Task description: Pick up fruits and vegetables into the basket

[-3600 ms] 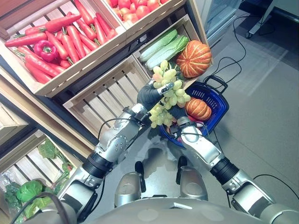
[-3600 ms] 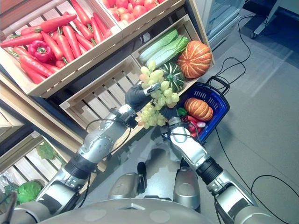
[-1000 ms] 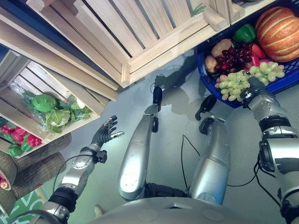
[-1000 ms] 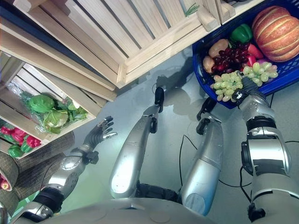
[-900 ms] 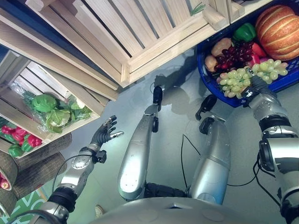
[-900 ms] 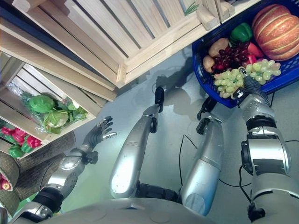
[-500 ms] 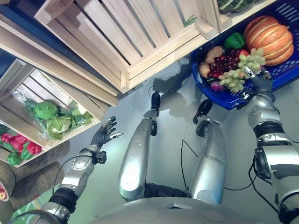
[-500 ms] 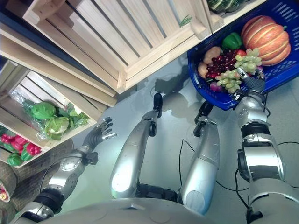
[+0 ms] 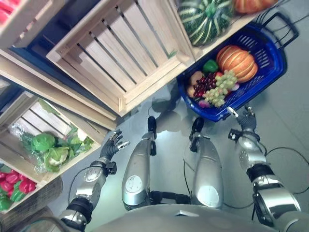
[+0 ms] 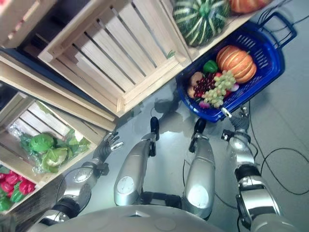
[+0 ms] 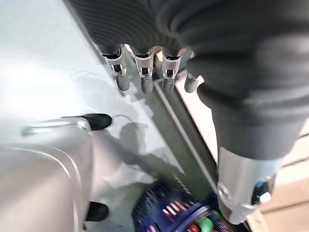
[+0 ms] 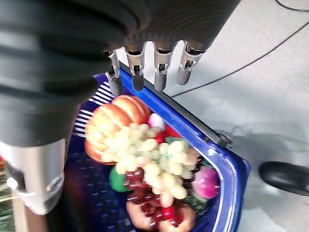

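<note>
two eye views, one scene. blue basket [image 9: 270, 72] on the grey floor [image 9: 289, 121], against the foot of a slatted wooden crate [image 9: 125, 63]. in the basket: orange pumpkin [image 9: 236, 63], green pepper [image 9: 210, 65], dark red grapes [image 9: 207, 83], green grapes [image 9: 223, 88] lying on top between the dark grapes and the pumpkin, a potato [image 9: 195, 78] at the crate end, a pink piece [image 9: 203, 103] at the near rim. black handle [image 9: 282, 24] folded out at the far end. striped green squash [image 9: 205, 19] on the shelf just above the basket, an orange pumpkin [image 9: 251, 5] beside it. right hand [image 9: 246, 120] just off the basket's near rim, apart from it, fingers straight, holding nothing. left hand [image 9: 112, 145] well away at the other side, over the floor beside a lower crate [image 9: 29, 125], fingers spread, holding nothing. that crate holds bagged greens [image 9: 53, 150]; red peppers [image 9: 14, 186] in the box below it.

left wrist view. left hand's fingers [image 11: 142, 72] straight in a row, thumb apart, nothing between them. past them the floor and a wooden crate edge [image 11: 203, 121]; part of the basket [image 11: 164, 212] at the far end.

right wrist view. right hand's fingers [image 12: 137, 67] straight and released, above the basket rim [image 12: 193, 128], not touching it. basket contents below: pumpkin [image 12: 111, 121], green grapes [image 12: 154, 162] heaped across the middle, dark grapes [image 12: 145, 195] under them, pepper [image 12: 118, 181], potato [image 12: 145, 217], pink piece [image 12: 205, 181].
</note>
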Motion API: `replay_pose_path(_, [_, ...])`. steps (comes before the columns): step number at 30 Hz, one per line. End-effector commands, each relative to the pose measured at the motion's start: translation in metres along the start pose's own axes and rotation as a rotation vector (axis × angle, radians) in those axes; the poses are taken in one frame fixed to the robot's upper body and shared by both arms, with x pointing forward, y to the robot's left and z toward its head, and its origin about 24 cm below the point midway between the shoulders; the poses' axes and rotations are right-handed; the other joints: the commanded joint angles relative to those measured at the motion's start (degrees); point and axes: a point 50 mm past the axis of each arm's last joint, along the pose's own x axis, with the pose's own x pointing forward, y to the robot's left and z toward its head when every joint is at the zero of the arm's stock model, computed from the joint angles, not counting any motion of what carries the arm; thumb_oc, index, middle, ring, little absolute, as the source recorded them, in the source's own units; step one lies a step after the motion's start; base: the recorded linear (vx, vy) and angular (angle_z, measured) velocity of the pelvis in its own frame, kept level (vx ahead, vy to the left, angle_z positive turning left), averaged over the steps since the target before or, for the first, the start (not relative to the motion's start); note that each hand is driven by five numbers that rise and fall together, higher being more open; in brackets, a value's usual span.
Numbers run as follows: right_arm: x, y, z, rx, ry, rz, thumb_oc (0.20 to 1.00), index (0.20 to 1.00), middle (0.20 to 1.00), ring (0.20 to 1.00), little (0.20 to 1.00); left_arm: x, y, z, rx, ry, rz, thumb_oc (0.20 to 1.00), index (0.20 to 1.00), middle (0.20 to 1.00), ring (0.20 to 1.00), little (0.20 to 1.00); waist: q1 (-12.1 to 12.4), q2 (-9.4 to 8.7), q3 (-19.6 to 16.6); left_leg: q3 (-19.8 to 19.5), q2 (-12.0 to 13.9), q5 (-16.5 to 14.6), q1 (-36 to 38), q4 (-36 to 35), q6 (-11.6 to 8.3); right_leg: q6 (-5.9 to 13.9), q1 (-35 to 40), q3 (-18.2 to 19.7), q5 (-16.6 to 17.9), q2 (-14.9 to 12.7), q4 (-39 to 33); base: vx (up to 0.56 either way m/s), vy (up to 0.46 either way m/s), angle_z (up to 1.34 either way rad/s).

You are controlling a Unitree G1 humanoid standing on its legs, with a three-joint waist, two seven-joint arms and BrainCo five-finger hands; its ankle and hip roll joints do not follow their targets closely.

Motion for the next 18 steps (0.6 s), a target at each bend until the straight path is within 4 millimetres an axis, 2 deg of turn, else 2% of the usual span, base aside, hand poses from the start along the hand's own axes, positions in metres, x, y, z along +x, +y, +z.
replay_pose_path(1, [-0.023,0.017,-0.012,-0.049,-0.033,0.195,1.000,1.000,1.000,1.000,1.000,-0.026,0.022,-0.025,-0.036,0.076,0.061,1.000,1.000,1.000,1.000,1.000,-1.58,-4.49,-5.75,-0.05,-0.98,-3.16,2.59,-1.27,2.07,3.59,7.48,1.49,-2.15,0.96,-3.73,0.19,0.036,-0.12])
replay_pose_path(5, [-0.051,0.029,-0.039,-0.092,0.044,0.389,1.000,1.000,1.000,1.000,1.000,-0.036,0.025,-0.040,-0.059,0.141,0.064,1.000,1.000,1.000,1.000,1.000,-2.23,-6.57,-10.32,0.37,-0.40,-3.37,7.58,-4.57,1.96,4.80,13.06,1.69,-1.35,1.32,-8.22,0.15,0.028,-0.22])
replay_pose_path(6, [-0.052,0.030,-0.040,-0.094,0.047,0.399,1.000,1.000,1.000,1.000,1.000,-0.036,0.025,-0.041,-0.060,0.146,0.063,1.000,1.000,1.000,1.000,1.000,-2.26,-6.60,-10.60,0.36,-0.36,-3.24,7.57,-4.79,1.97,4.84,13.08,1.67,-1.15,1.36,-8.49,0.13,0.035,-0.12])
replay_pose_path(8, [-0.071,0.036,-0.061,-0.094,0.146,0.504,1.000,1.000,1.000,1.000,1.000,-0.042,0.024,-0.052,-0.058,0.202,0.053,1.000,1.000,1.000,1.000,1.000,-2.54,-7.35,-13.36,0.60,-0.12,-2.97,10.13,-6.94,1.98,5.46,15.41,1.91,-0.76,1.43,-9.96,0.13,0.052,-0.09])
replay_pose_path(12, [-0.095,0.048,-0.089,-0.129,0.289,0.640,1.000,1.000,1.000,1.000,1.000,-0.044,0.020,-0.067,-0.062,0.292,0.026,1.000,1.000,1.000,1.000,1.000,-2.76,-7.94,-16.86,1.25,-0.03,-2.97,12.99,-8.84,2.10,6.13,18.13,2.16,-0.10,1.22,-11.88,0.06,0.058,-0.05])
replay_pose_path(18, [-0.113,0.059,-0.121,-0.148,0.497,0.703,1.000,1.000,1.000,1.000,1.000,-0.043,0.013,-0.083,-0.062,0.421,-0.029,1.000,1.000,1.000,1.000,1.000,-2.73,-8.19,-19.65,2.52,-0.09,-4.41,16.07,-8.49,2.63,6.70,21.00,1.80,1.05,0.25,-13.96,0.00,0.055,-0.03])
